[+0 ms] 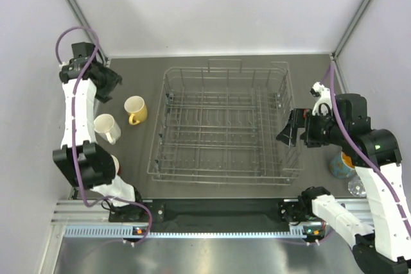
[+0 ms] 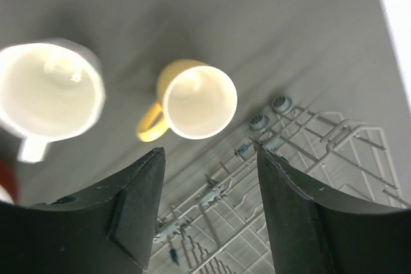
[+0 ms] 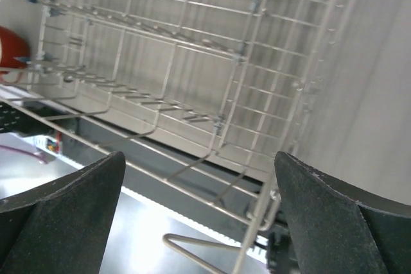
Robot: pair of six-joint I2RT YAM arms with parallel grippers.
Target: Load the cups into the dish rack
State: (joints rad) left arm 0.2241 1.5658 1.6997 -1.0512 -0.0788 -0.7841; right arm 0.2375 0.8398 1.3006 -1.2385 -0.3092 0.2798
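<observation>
The grey wire dish rack (image 1: 221, 126) stands empty in the middle of the table. The yellow mug (image 1: 135, 108) and the white handled mug (image 1: 106, 128) stand upright left of it. The red cup (image 1: 115, 163) shows partly behind the left arm. The blue mug (image 1: 340, 165) and the clear glass (image 1: 356, 187) stand at the right, behind the right arm. My left gripper (image 1: 110, 86) is open and empty, above and behind the yellow mug (image 2: 198, 101) and white mug (image 2: 48, 91). My right gripper (image 1: 287, 133) is open and empty over the rack's right wall (image 3: 282, 62).
The rack's left edge (image 2: 302, 152) shows in the left wrist view. The red cup (image 3: 9, 52) shows beyond the rack in the right wrist view. The black rail (image 1: 218, 210) with the arm bases runs along the near edge. Walls close in the table.
</observation>
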